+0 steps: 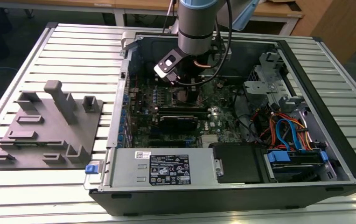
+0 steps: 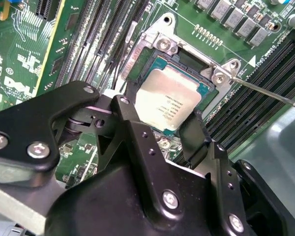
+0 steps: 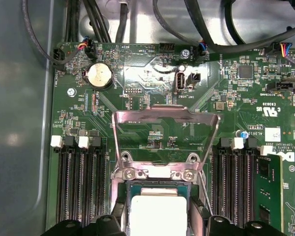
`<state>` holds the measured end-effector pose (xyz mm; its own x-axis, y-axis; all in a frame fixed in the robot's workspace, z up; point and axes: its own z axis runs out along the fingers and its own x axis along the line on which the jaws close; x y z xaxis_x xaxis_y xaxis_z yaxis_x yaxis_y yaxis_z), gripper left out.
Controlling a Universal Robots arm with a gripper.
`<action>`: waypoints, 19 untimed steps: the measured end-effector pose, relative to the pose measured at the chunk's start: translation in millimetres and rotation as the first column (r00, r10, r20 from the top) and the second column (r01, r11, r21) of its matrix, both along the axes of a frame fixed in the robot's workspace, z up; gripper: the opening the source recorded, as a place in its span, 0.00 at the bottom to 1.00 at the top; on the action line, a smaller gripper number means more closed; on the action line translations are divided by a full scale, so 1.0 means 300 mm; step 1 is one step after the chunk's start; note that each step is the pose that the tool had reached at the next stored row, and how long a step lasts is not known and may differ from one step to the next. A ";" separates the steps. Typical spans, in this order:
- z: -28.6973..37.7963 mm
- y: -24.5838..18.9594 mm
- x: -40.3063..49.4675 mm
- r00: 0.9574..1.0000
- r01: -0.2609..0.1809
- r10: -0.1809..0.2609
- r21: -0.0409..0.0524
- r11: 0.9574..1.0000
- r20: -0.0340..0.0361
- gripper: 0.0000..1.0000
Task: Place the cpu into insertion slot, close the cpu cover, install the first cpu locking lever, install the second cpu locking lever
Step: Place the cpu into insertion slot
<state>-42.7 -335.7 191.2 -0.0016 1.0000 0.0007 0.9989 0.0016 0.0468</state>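
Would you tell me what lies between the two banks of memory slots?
In the first wrist view, the chip sits in its socket there, cover lifted open.

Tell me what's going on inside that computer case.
A robot arm has its gripper down inside the open computer case, right over the cpu. The cpu lies in the insertion slot on the green motherboard. The cpu cover is flipped up and open, so the chip is uncovered, and a thin metal lever juts out to the side, not latched.
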 end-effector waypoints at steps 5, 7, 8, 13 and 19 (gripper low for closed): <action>0.000 0.000 0.000 1.000 0.000 0.000 0.000 1.000 0.000 0.61; 0.000 0.000 0.000 1.000 0.000 0.000 0.000 1.000 0.000 0.61; 0.000 0.000 0.000 1.000 0.000 0.000 0.000 1.000 0.000 0.61; 0.010 0.000 0.000 1.000 0.000 0.000 0.000 1.000 0.000 0.61; 0.033 0.000 0.000 1.000 0.000 0.000 0.000 1.000 0.000 0.61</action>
<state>-42.7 -335.7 201.1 -0.0015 1.0000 0.0011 0.9989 0.0014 0.0467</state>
